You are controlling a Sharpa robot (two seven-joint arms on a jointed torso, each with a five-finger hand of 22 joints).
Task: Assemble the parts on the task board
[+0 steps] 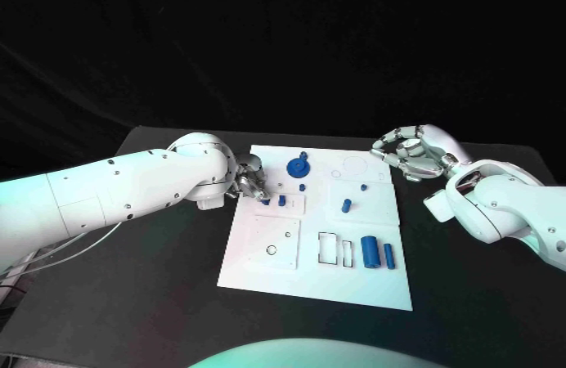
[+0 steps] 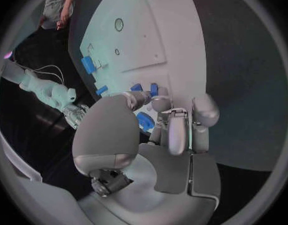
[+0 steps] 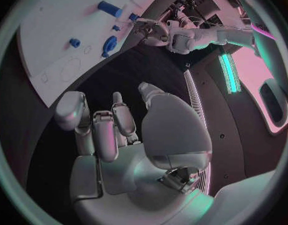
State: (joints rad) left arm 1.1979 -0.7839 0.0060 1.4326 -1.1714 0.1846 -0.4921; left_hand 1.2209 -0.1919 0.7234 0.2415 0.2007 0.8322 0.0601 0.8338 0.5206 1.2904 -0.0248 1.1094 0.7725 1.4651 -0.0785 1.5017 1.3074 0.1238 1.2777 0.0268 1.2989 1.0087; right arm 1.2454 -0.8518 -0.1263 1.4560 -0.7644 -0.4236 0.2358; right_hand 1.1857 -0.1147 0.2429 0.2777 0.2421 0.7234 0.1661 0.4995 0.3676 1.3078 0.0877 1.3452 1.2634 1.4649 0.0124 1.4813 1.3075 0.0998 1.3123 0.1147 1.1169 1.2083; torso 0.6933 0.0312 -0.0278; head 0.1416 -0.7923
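The flat white task board (image 1: 366, 290) lies in the middle of the black counter (image 1: 141, 302). Most small blue parts (image 1: 370, 252) look loose, so much seems left. The left hand (image 1: 250, 181) touches a blue part at the board's edge; whether it grips is unclear. The right hand (image 1: 407, 151) curls on nothing, beside the board.

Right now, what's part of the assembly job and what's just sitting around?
Job:
- task board
- blue round part
- blue cylinder
- slim blue bar
- small blue peg
- left hand, at the board's edge by small blue pieces
- right hand, holding nothing

Bystanders:
- black table
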